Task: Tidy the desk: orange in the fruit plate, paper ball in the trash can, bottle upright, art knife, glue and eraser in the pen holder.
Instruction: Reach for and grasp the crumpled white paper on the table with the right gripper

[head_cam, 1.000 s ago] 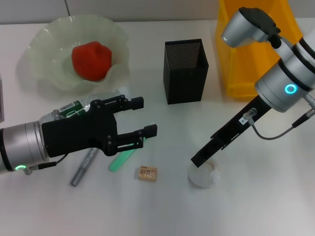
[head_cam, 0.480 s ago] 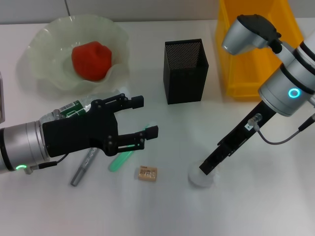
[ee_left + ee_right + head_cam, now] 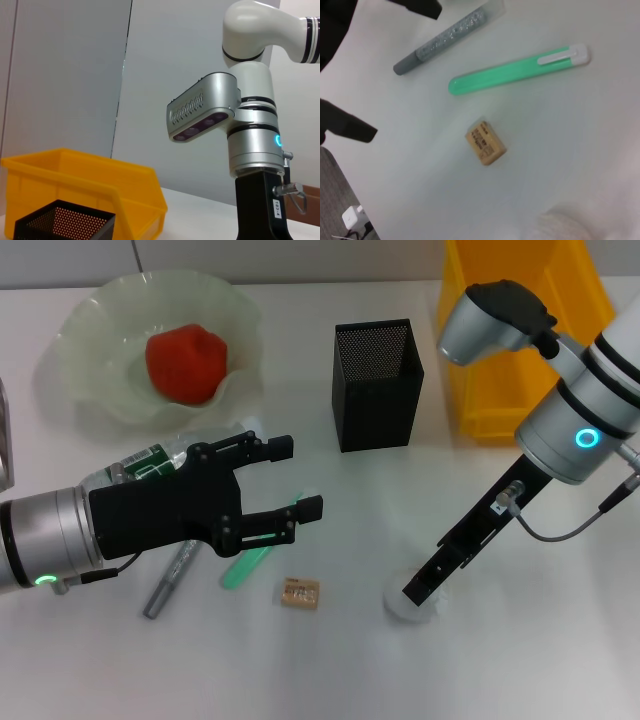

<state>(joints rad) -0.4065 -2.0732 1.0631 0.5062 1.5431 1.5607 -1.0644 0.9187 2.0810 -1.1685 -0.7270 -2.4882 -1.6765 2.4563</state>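
Observation:
The orange (image 3: 185, 362) lies in the pale-green fruit plate (image 3: 95, 315) at the back left. The bottle (image 3: 140, 464) lies on its side, mostly under my left gripper (image 3: 297, 478), which hovers open and empty. Just past that gripper lie the green art knife (image 3: 248, 562) (image 3: 520, 70), the grey glue stick (image 3: 170, 578) (image 3: 440, 42) and the tan eraser (image 3: 299, 593) (image 3: 485, 141). My right gripper (image 3: 420, 587) points down onto the white paper ball (image 3: 408, 604) (image 3: 560, 227). The black mesh pen holder (image 3: 377, 385) stands at centre back, and the yellow trash can (image 3: 520, 330) is at the back right.
The left wrist view shows the right arm (image 3: 250, 125) towering over the trash can (image 3: 75, 185) and the pen holder (image 3: 60, 225). Bare white desk lies between the pen holder and the eraser.
My right gripper has shifted right and lowered until its tip is on the paper ball. The left gripper has stayed almost still.

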